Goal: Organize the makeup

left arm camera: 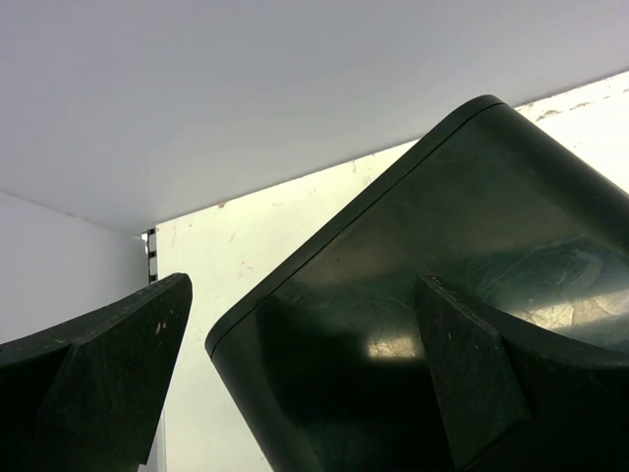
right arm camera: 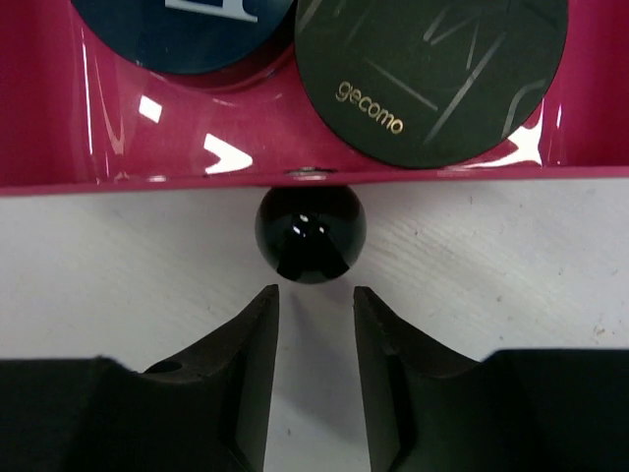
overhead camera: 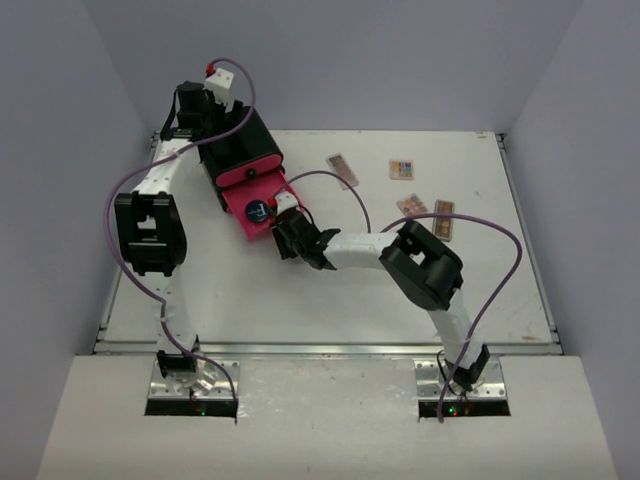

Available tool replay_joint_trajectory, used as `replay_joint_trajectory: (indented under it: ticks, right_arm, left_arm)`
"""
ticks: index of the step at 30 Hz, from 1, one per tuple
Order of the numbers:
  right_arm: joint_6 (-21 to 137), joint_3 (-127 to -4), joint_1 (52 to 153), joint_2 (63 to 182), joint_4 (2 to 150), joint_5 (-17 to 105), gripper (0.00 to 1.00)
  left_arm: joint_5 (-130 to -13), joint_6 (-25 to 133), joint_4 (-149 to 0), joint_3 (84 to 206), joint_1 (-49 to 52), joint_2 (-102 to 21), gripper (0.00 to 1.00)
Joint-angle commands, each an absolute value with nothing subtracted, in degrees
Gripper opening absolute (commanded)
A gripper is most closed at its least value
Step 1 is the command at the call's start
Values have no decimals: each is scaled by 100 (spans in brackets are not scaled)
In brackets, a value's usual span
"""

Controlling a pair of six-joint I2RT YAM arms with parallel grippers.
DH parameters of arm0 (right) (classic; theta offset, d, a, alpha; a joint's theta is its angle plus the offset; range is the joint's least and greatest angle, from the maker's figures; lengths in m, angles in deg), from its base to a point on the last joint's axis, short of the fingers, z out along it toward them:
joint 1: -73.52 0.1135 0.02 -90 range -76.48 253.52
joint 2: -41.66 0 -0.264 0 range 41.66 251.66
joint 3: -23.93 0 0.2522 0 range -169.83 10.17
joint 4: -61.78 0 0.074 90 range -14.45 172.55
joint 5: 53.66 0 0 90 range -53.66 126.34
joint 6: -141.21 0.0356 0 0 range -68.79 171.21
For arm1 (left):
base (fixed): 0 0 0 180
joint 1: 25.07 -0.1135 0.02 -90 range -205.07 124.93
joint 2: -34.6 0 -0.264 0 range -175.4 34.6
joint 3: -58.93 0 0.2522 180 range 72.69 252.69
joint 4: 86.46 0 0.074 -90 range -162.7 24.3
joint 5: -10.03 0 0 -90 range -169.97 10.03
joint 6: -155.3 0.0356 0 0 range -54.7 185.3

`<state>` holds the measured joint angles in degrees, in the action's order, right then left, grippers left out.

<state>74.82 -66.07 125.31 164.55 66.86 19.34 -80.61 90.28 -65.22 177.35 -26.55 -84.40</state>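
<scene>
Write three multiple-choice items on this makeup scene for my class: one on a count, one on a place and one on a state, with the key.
1. How many flat palettes lie on the table?
A. Two
B. Four
C. Six

2. Where do the two round compacts lie?
A. In the open pink drawer
B. On the table among the palettes
C. On the floor

3. How does the right claw stand at the drawer's knob?
A. Clamped on it
B. Jaws apart, just short of it
C. Past it, inside the drawer

Key:
1 B, the top view shows four palettes.
2 A, the right wrist view shows both compacts inside the drawer.
3 B, the jaws are apart with nothing between them, and the knob is just ahead.
</scene>
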Motion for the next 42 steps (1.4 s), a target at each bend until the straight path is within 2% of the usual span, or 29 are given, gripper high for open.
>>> replay_joint_trajectory:
  ticks: [1,8,17,28,38,42]
  right_arm:
    - [7512,-6915,12538,16408,5771,1516,34]
    - [7423,-7117,12529,16508,5259,1262,29]
    - [7440,-7874,12526,16916,4842,1243,29]
    - [7299,-9791,12344,18350,4831,1274,29]
    - [7309,-9944,12346,18536,4535,1097,29]
    - [7533,-9155,12344,18176,4314,1099,34]
  left_arm:
    - [-8030,9053,-6031,17482,-2692,-8686,96]
    - [-8032,9150,-6058,17455,-2683,-8775,95]
    - [-7878,9213,-6134,17338,-2683,-8869,93]
    - [-7758,9245,-6170,17252,-2683,-8943,92]
    - [-7712,9229,-6173,17245,-2683,-9021,92]
    - [-7731,9255,-6172,17230,-2683,-9007,92]
